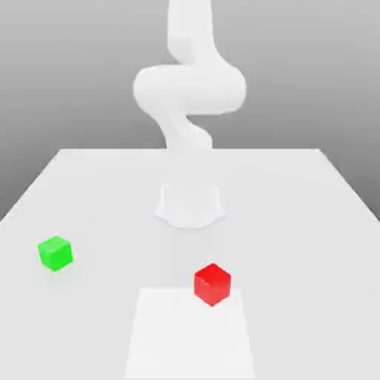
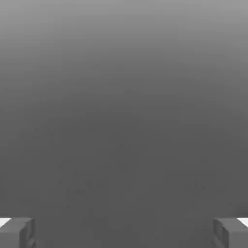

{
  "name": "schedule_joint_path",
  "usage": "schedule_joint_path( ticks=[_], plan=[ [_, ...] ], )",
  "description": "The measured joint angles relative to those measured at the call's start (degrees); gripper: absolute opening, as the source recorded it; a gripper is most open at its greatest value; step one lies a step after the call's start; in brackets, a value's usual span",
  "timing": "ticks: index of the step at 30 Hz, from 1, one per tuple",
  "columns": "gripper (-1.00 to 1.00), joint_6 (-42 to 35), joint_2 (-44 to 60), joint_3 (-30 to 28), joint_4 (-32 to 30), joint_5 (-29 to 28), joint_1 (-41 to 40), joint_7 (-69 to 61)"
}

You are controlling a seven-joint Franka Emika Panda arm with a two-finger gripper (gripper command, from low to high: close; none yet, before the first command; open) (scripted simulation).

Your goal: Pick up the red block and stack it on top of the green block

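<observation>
In the exterior view we get bright, washed-out light: the white arm [image 1: 189, 89] nearly melts into the pale worktop [image 1: 96, 200], and we find only the faintest shading around its base, while the grey backdrop darkens downward. Between the tips of the hand [image 2: 124, 233], we see dim, smooth grey, lighter farther beyond them.

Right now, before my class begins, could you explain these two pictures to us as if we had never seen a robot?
The machine is a single white robot arm with a two-fingered gripper. One picture comes from a camera away from the arm, looking over the scene; the other comes from a camera on its hand, showing two fingertips standing wide apart with nothing between them. On the pale table lie a green cube, toward the exterior view's left, and a red cube, nearer the middle. Nothing is held.
</observation>
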Motion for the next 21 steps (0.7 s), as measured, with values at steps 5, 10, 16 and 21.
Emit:
schedule_joint_path(
  ticks=[5, 10, 16, 21],
  plan=[
    [0.00, 6.3, 8.1, 2.2, -8.1, 3.8, -1.3, 9.0],
    [0.00, 12.3, 15.7, 5.5, -15.8, 6.4, -2.3, 18.4],
    [0.00, 19.6, 24.7, 10.6, -25.0, 7.9, -3.6, 31.0],
    [0.00, 25.8, 32.1, 14.8, -32.8, 6.5, -5.2, 43.5]
  ],
)
